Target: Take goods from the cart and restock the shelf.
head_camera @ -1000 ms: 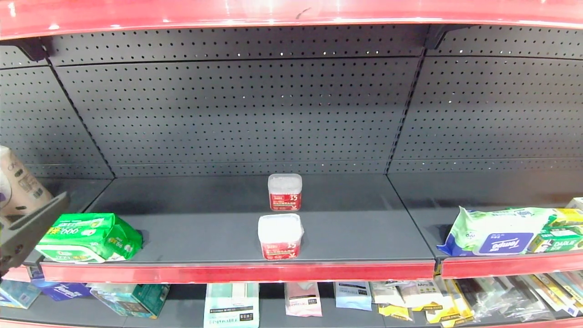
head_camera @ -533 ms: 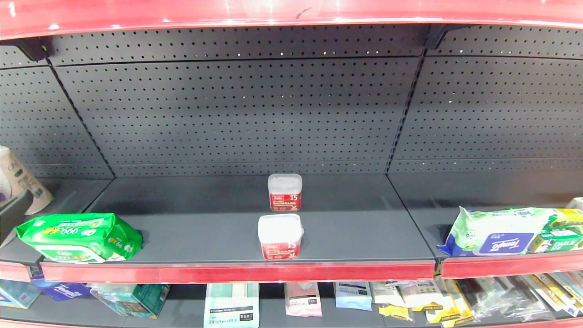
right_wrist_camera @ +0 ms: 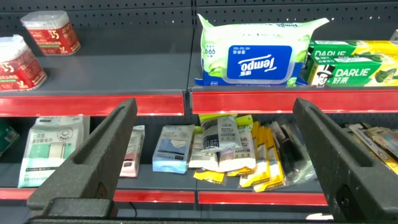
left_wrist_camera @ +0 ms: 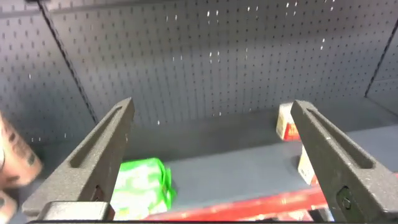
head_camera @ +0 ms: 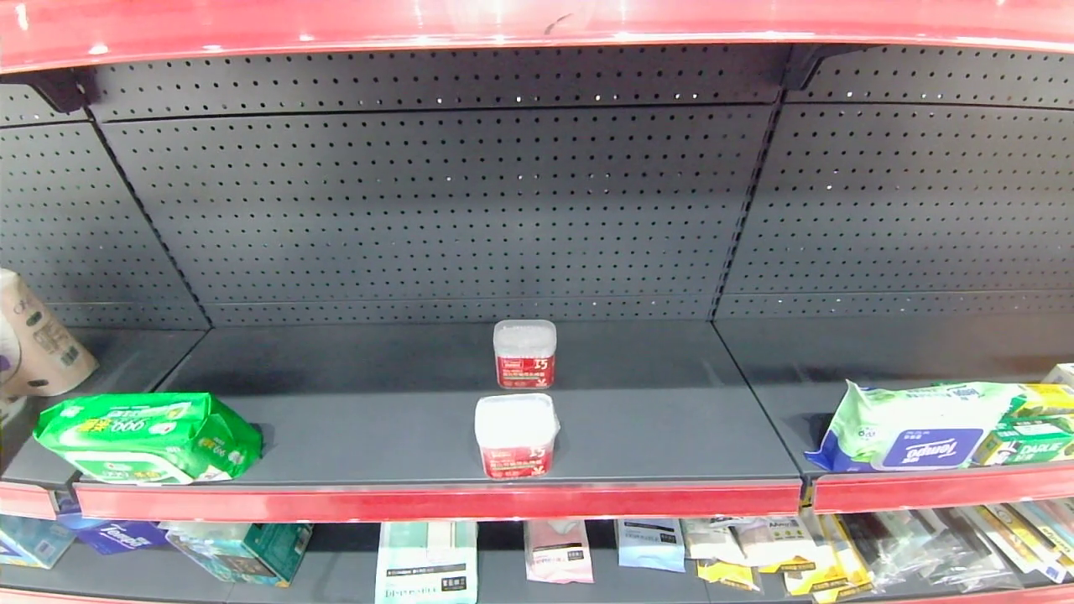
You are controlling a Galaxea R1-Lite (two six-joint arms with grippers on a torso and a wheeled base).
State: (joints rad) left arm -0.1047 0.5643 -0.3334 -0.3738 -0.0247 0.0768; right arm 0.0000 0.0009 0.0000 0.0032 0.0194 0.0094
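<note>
Shelf (head_camera: pixel 377 436) carries a red-labelled front tub (head_camera: pixel 516 434) with a back tub (head_camera: pixel 524 353) behind it at centre, and a green pack (head_camera: pixel 151 436) at its left. Left end effector (left_wrist_camera: pixel 212 107) and right end effector (right_wrist_camera: pixel 216 104) both gape wide, empty.

Left gripper (left_wrist_camera: pixel 212 104) and right gripper (right_wrist_camera: pixel 216 102): dark-grey grooved fingers (left_wrist_camera: pixel 99 155) (matte, grainy)

Front tub (head_camera: pixel 516 434) mid shelf (head_camera: pixel 377 419), rear tub (head_camera: pixel 524 353) behind it — soft pack (head_camera: pixel 151 438) left, wipes pack (head_camera: pixel 914 424) right.
</note>
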